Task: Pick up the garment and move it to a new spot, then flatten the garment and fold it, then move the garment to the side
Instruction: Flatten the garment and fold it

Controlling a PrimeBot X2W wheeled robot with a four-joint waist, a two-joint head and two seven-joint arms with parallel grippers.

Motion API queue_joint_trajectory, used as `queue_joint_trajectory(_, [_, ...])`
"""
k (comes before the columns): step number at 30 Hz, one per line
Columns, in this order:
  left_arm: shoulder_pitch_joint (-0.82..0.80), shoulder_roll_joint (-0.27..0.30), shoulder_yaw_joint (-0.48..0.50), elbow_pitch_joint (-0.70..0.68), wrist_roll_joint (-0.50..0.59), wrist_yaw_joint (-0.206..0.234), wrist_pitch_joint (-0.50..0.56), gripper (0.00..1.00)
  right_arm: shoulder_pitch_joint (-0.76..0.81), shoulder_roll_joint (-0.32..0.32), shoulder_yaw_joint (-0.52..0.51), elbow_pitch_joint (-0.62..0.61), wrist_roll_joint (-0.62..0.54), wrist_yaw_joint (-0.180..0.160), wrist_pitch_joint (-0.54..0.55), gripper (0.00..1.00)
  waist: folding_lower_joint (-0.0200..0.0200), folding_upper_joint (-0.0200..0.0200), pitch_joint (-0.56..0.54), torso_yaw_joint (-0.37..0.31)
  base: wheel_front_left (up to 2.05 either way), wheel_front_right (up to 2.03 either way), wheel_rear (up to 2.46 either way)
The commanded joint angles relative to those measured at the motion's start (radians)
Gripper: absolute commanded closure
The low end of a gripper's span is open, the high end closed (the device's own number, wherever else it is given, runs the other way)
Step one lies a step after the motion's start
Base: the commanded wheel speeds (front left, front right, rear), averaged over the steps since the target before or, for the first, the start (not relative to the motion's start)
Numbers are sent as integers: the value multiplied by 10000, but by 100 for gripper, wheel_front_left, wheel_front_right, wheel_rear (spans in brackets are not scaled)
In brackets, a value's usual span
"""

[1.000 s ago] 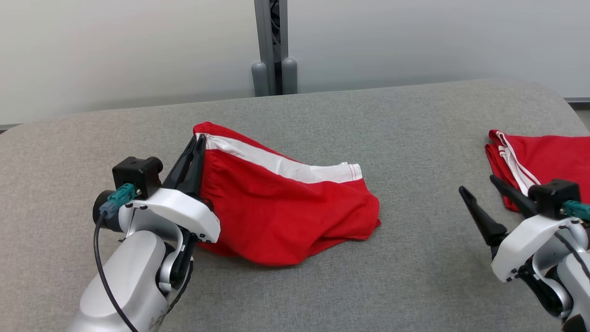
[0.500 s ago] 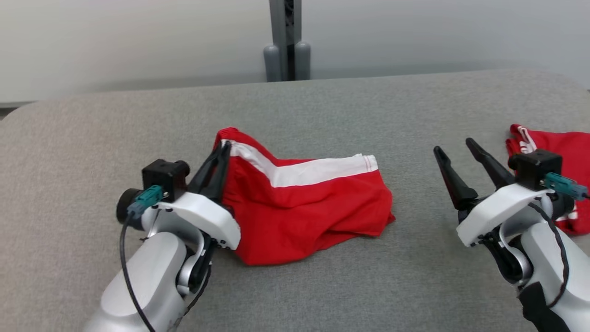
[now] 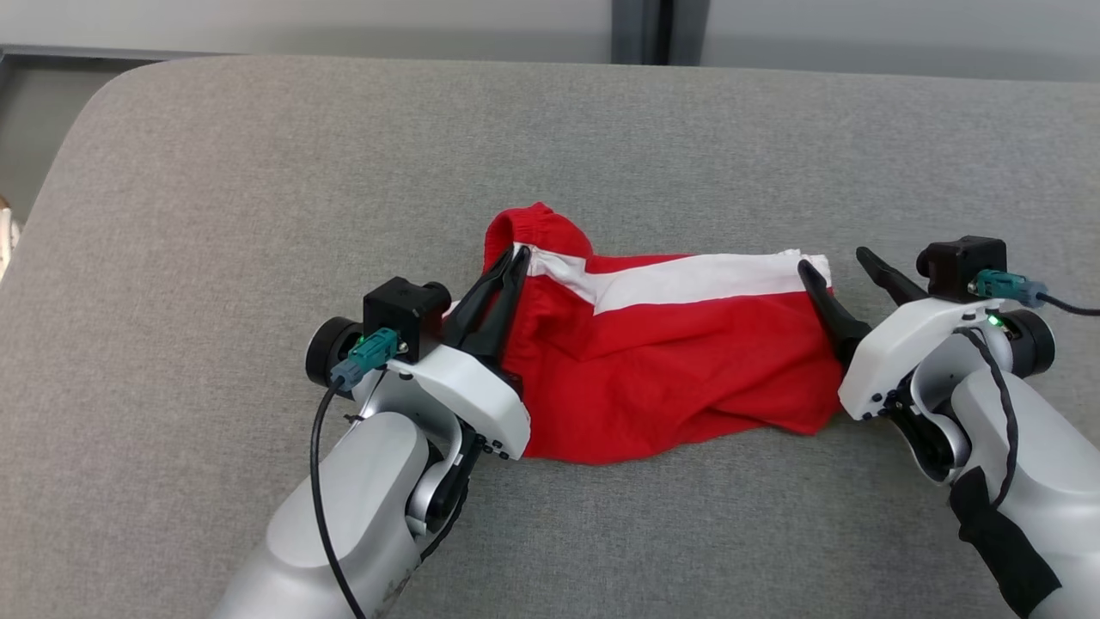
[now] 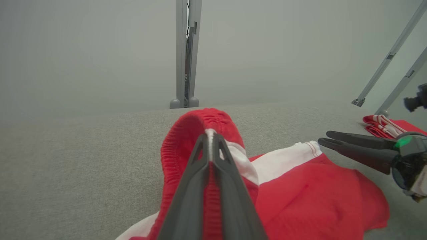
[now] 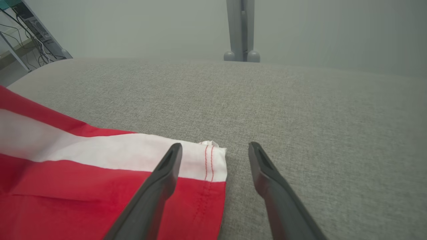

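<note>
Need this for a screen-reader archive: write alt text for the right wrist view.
The right gripper is open at the white-striped hem corner of a red garment, one finger over the fabric, the other over bare grey surface. A grey post stands beyond the far edge.

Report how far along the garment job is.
Done: the left gripper is shut on the garment at its waistband. In hand: the open right gripper straddles the white-striped hem corner, not yet gripping. Left: flattening, since the cloth lies rumpled on the table, then folding and moving aside.

A lab: bare grey wall, metal frame post, loose cables, padded grey table.
</note>
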Motion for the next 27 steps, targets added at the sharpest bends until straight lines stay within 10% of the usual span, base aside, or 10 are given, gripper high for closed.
queue_joint_trajectory(1, [-236, -37, -17, 24, 75, -26, -70, 100, -156, -64, 22, 135, 58, -3, 63, 0, 0, 0, 190, 222, 0, 0, 0])
queue_joint_trajectory(10, [-351, -256, -160, 340, -17, -106, -246, 100, -582, -20, 479, 982, 436, -3, -95, 0, 0, 0, 231, 378, 0, 0, 0])
queue_joint_trajectory(13, [-357, -277, -160, 428, -32, -118, -284, 100, -633, -9, 659, 1059, 555, -1, -181, 100, 0, 0, 224, 359, 0, 0, 0])
queue_joint_trajectory(27, [-384, -18, 284, 576, -207, -48, -439, 100, -932, -420, 1114, 885, 843, -3, -1268, 100, 0, 0, -300, -11, 0, 0, 0])
